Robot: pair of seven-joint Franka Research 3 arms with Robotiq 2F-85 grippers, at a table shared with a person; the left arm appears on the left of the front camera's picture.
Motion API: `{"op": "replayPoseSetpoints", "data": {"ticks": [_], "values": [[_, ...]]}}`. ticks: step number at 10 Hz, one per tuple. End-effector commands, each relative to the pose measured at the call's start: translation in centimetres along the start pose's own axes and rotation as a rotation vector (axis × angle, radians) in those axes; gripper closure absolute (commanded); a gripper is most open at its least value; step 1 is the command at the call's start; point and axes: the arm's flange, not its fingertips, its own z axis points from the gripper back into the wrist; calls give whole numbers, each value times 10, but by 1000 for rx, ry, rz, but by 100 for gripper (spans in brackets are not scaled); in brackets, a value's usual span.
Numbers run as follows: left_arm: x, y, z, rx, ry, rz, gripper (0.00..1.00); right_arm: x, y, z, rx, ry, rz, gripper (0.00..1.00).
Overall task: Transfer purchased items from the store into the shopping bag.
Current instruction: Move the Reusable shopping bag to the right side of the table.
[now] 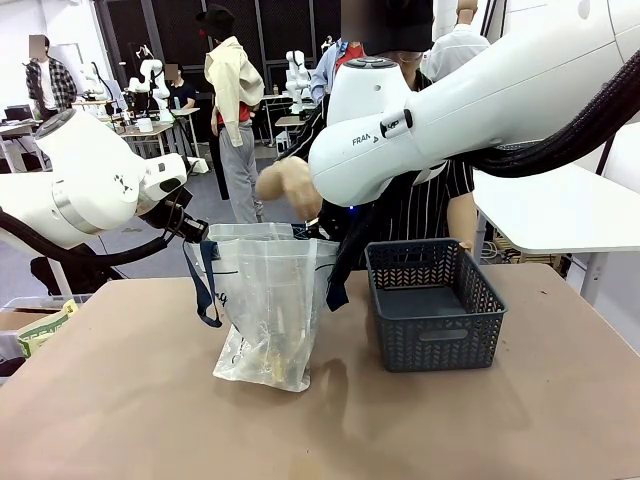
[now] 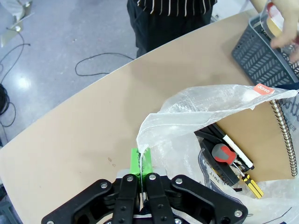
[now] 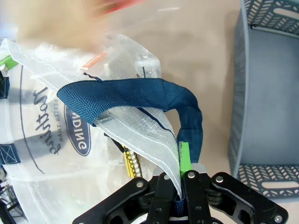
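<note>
1. L gripper (image 2: pixel 141 161): green pads clamped together on the rim of the translucent white plastic shopping bag (image 1: pixel 268 310) w/ dark navy straps.
2. R gripper (image 3: pixel 182 161): fingers pinched on the opposite rim, right beside a navy strap handle (image 3: pixel 135 95).
3. Shopping bag stands on the brown table (image 1: pixel 120 400), mouth held open btwn both grippers.
4. In the bag: brown-cover spiral notebook (image 2: pixel 254 140), black pens (image 2: pixel 212 134), red-and-black tool (image 2: pixel 223 154), yellow-and-black handle (image 2: pixel 252 184).
5. Dark grey lattice-sided plastic basket (image 1: pixel 440 345) sits on the table just beside the bag, not touching.
6. Person's hand (image 1: pixel 285 185) is above the bag mouth. It's blurred in the R wrist view, so can't tell what it holds.
</note>
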Motion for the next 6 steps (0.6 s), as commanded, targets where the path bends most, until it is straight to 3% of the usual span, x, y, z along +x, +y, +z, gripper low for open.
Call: {"op": "replayPoseSetpoints", "data": {"ticks": [1, 6], "values": [[-1, 0, 3, 4, -1, 7, 100, -4, -4, -1, 16, 6, -6, 100], [-1, 0, 3, 4, -1, 7, 100, -4, -4, -1, 16, 6, -6, 100]]}}
